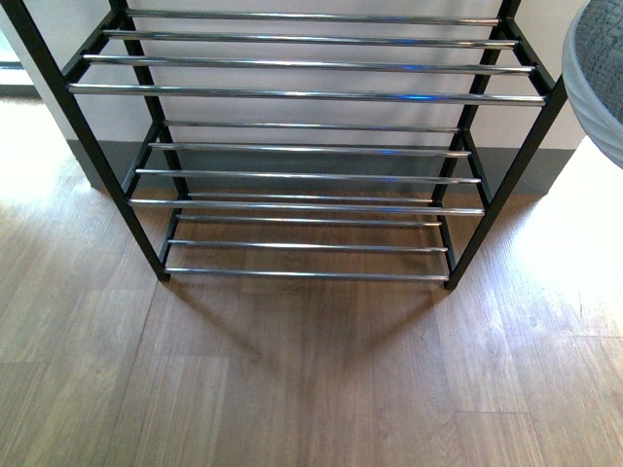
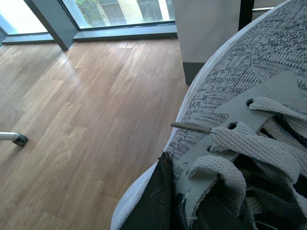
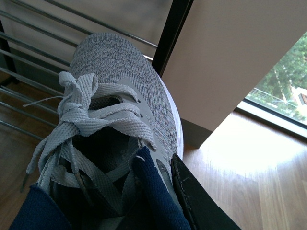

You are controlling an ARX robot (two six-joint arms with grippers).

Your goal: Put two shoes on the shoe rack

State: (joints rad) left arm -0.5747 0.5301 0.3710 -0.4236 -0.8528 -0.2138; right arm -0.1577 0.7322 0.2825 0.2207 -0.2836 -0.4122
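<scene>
The shoe rack (image 1: 302, 95) stands in the middle of the front view, with black side frames and silver bars; all tiers that show are bare. The shoes I see are grey knit sneakers with pale laces; no slide sandals are in view. My left gripper (image 2: 175, 196) is shut on one grey knit sneaker (image 2: 240, 81), held above the wood floor. My right gripper (image 3: 160, 184) is shut on the other grey knit sneaker (image 3: 112, 67), its toe close to the rack's bars (image 3: 29, 64) and black post (image 3: 173, 33). A sneaker toe (image 1: 599, 68) shows at the front view's upper right.
Wood floor (image 1: 292, 389) lies in front of the rack. A pale wall with a grey baseboard (image 1: 311, 161) is behind it. Floor-level windows (image 2: 120, 14) show in both wrist views. A white furniture leg with a black foot (image 2: 15, 138) rests on the floor.
</scene>
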